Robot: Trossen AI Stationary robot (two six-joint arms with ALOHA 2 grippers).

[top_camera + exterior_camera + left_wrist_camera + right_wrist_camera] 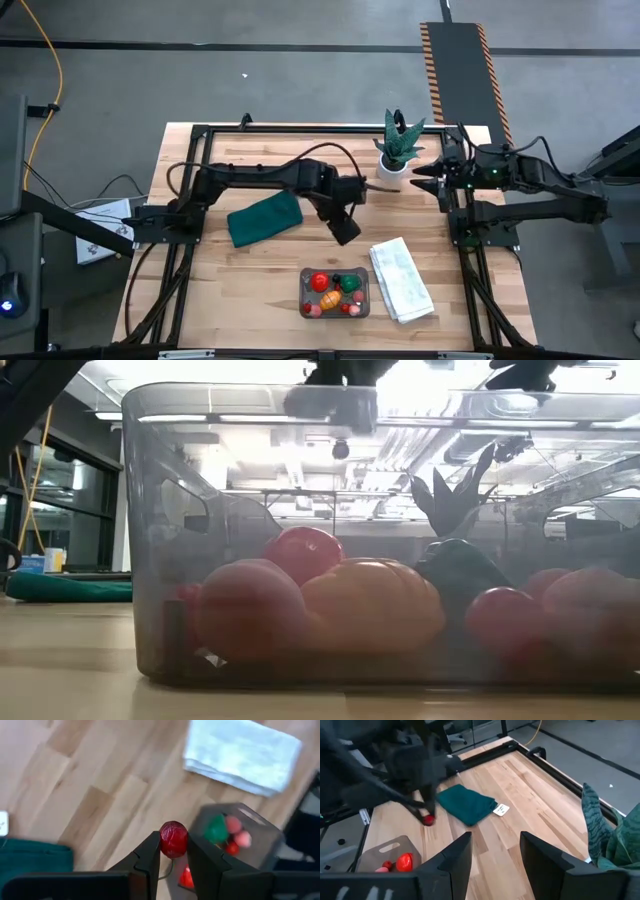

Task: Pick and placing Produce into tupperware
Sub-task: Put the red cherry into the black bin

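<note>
Left gripper (173,851), centre frame, grasps a dark red fruit (173,839) mid-carry; next it must reach the tupperware (335,310) below. Right gripper (492,851) waits released.

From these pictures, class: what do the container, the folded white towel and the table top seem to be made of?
Container: likely clear greyish plastic, glossy; the produce inside shows through its walls.
Folded white towel: soft cloth, matte, with creases and layered folds.
Table top: pale wood, smooth; planks with visible grain and joints, perhaps butcher block.
</note>
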